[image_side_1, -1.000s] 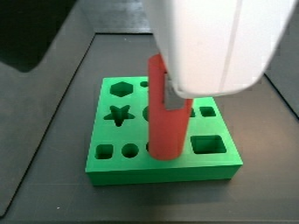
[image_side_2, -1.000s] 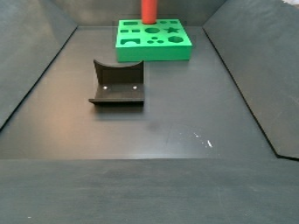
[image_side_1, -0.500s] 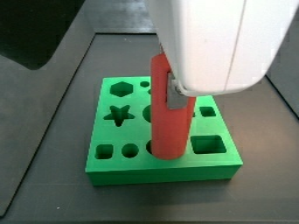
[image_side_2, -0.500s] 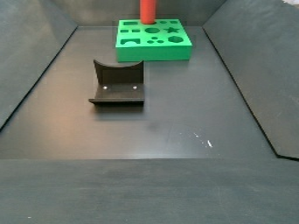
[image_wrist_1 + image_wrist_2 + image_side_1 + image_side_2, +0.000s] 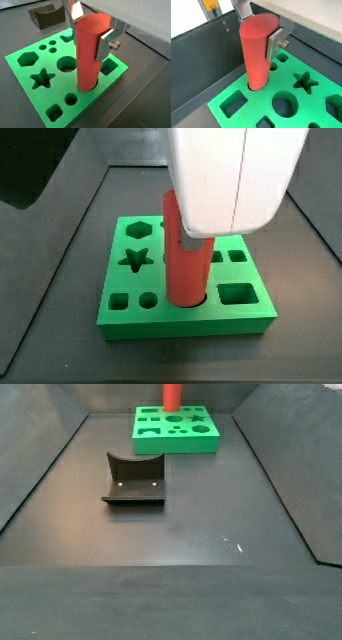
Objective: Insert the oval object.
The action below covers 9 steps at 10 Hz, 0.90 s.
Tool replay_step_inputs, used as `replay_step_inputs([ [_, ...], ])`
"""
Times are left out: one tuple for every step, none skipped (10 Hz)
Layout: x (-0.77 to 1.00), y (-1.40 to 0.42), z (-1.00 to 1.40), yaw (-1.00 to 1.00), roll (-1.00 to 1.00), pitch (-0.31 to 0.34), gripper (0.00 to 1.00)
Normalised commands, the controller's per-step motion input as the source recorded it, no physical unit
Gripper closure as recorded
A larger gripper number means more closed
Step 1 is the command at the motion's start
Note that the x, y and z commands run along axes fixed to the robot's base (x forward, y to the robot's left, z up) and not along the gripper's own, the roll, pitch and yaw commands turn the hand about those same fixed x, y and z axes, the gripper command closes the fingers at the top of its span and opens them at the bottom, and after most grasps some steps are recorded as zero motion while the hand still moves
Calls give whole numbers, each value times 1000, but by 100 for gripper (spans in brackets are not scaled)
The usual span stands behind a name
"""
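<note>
Matt red peg, seemingly plastic green block, silver metal tool.

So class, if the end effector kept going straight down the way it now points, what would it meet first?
Most likely the green block. The end effector, shut on the oval object, sits directly above it, and that peg's lower end is just over a hole, so nothing else lies between.

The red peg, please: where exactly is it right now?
The red peg stands upright between the gripper fingers, its lower end just over a hole near the green block edge.
</note>
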Motion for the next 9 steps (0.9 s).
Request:
replay_step_inputs([
  [163,0,-37,0,99,70,100],
  [149,0,-54,-83,181,87,100],
  [131,0,-80,-83,201,93,100],
  [111,0,-126,-60,203,80,100],
  [71,0,-123,-51,200,73,100],
  [46,26,-146,-66,204,69,100],
  [6,29,-217,-69,157,41,100],
  [0,23,-303,-60,127,21,100],
  [37,3,-280,-51,53,10,100],
])
